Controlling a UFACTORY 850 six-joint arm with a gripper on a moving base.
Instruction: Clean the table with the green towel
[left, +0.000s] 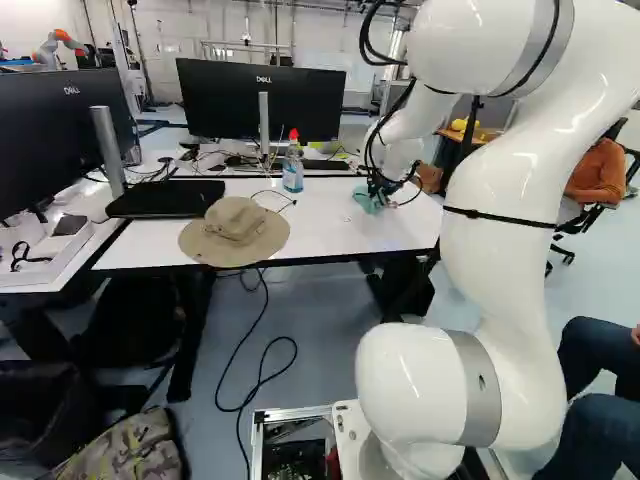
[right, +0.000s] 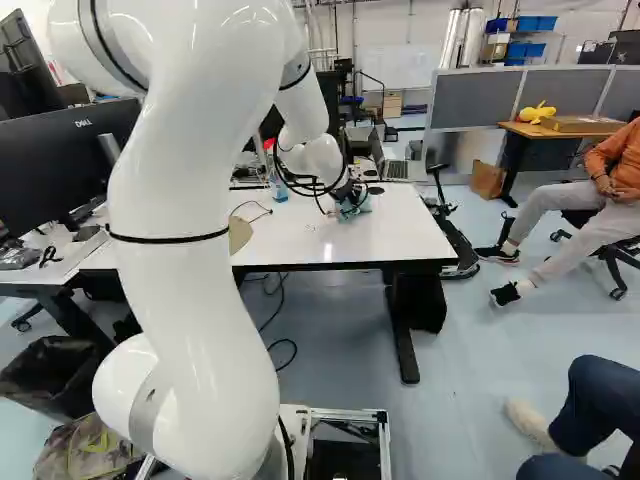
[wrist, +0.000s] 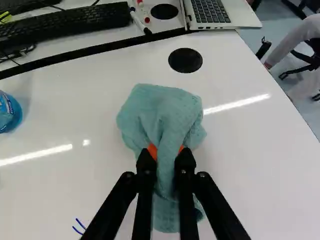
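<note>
At the right part of the white table (left: 330, 225) in the left base view is my gripper (left: 378, 190), over the green towel (left: 366, 201). In the wrist view the gripper (wrist: 166, 155) is shut on the bunched green towel (wrist: 160, 112), cloth pinched between its orange pads and spreading ahead of and beneath the fingers onto the tabletop (wrist: 260, 150). Blue pen marks (wrist: 79, 226) show on the table beside the left finger.
A spray bottle (left: 292, 165) and a tan hat (left: 236, 230) stand on the table, with monitors (left: 262, 98) behind. A keyboard (wrist: 65, 24) and a laptop (wrist: 215, 14) lie beyond the dark seam. A seated person's legs (right: 590, 415) are right of the base. Another robot (left: 55, 45) stands far back.
</note>
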